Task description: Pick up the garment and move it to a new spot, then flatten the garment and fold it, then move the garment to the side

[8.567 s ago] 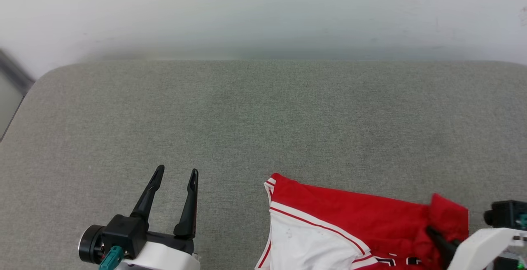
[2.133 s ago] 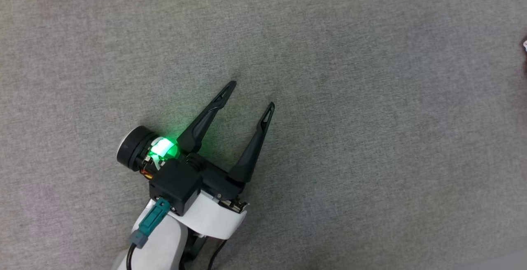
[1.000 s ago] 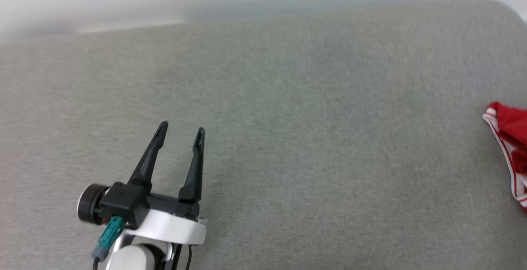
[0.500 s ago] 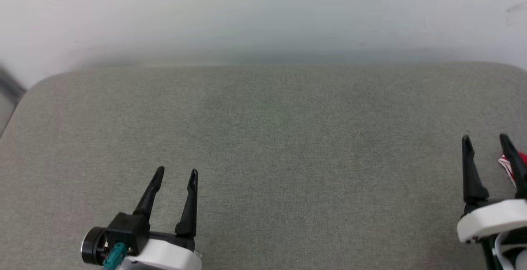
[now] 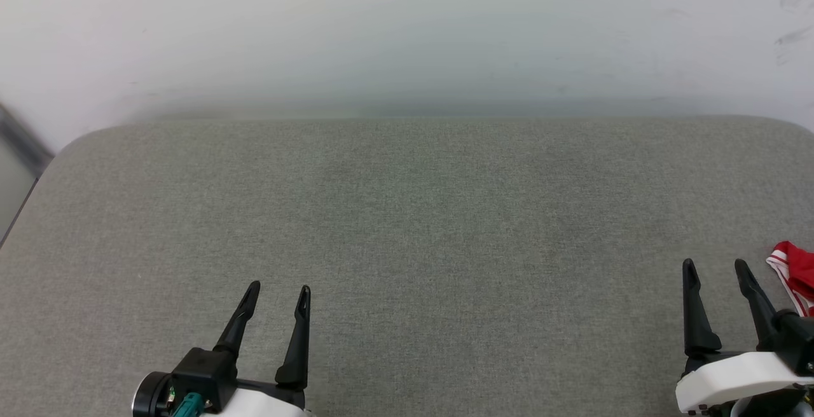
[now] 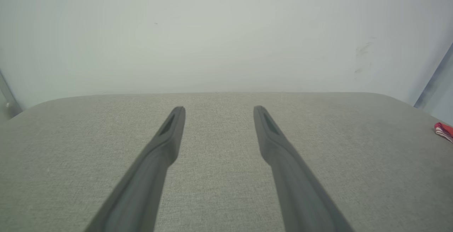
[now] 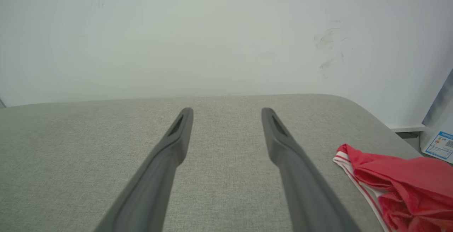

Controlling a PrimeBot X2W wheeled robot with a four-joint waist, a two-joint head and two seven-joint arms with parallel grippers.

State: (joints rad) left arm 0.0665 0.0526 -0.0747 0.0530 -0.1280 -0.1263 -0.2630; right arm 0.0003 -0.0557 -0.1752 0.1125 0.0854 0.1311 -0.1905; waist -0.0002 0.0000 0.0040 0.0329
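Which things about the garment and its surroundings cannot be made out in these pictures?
- The garment: cut off by the head view's right edge and partly behind the right gripper; its fold cannot be judged.
- Any print on it: the right wrist view's corner crops the bunched red cloth.
- Blue-and-white label, right wrist view: too small to read.

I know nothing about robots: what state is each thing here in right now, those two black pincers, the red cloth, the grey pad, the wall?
left gripper, two long dark fingers: open, holding nothing.
right gripper, two long dark fingers: open, holding nothing.
red garment with red-and-white striped trim: rumpled, lying on the pad's right side, not held.
grey fabric pad: flat and smooth.
white wall: scuffed with dark marks.
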